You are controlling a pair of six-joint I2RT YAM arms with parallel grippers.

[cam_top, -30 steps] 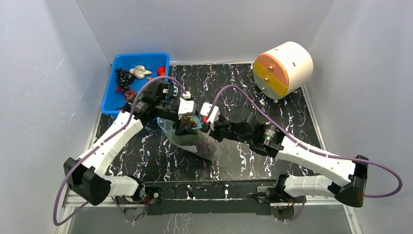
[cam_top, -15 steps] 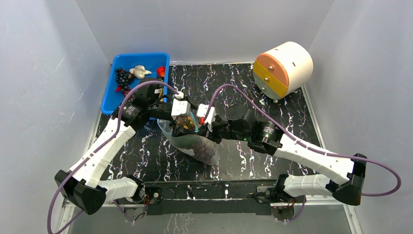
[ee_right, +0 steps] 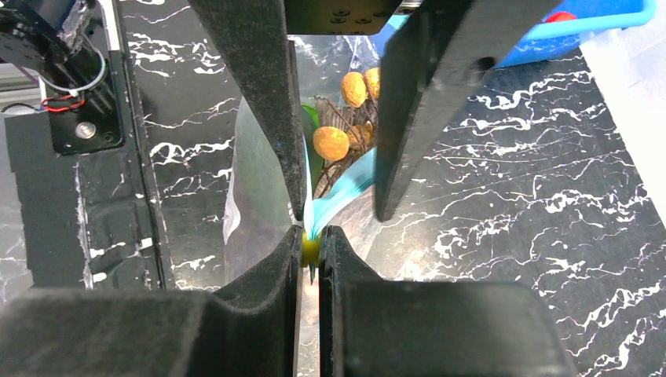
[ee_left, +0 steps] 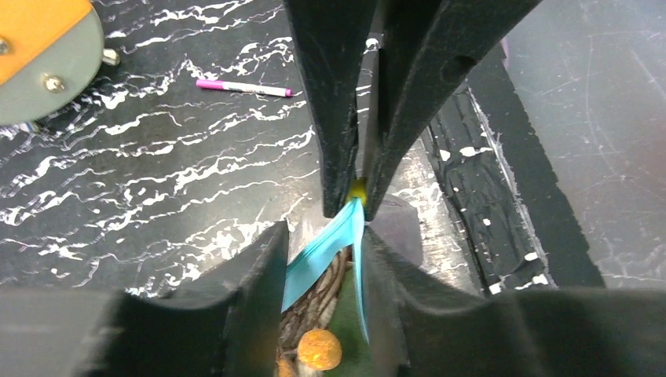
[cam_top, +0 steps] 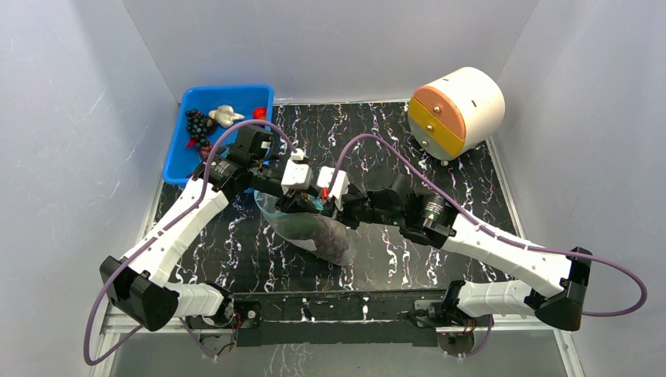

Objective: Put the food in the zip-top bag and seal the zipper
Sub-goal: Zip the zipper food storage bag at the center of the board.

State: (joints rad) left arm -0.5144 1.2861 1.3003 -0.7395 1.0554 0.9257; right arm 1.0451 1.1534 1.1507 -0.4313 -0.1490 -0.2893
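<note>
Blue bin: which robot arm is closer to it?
Left. The left arm lies beside the blue bin; the right arm reaches in from the opposite side. The left gripper and right gripper meet at the zip-top bag.

The work surface is a table [cam_top: 393, 126] with a black top veined in white, marble-style. Pale grey-white panels enclose it on three sides: a back wall [cam_top: 330, 39], a left wall [cam_top: 71, 141] and a right wall [cam_top: 581, 141]. A blue bin [cam_top: 228, 88] occupies the far left corner. A white drum [cam_top: 479, 94] with an orange-and-yellow face stands at the far right. A pink marker [ee_left: 243, 87] lies on the tabletop near the drum. A black mounting plate [cam_top: 338, 302] runs along the near edge. Lighting is even and diffuse.
</note>
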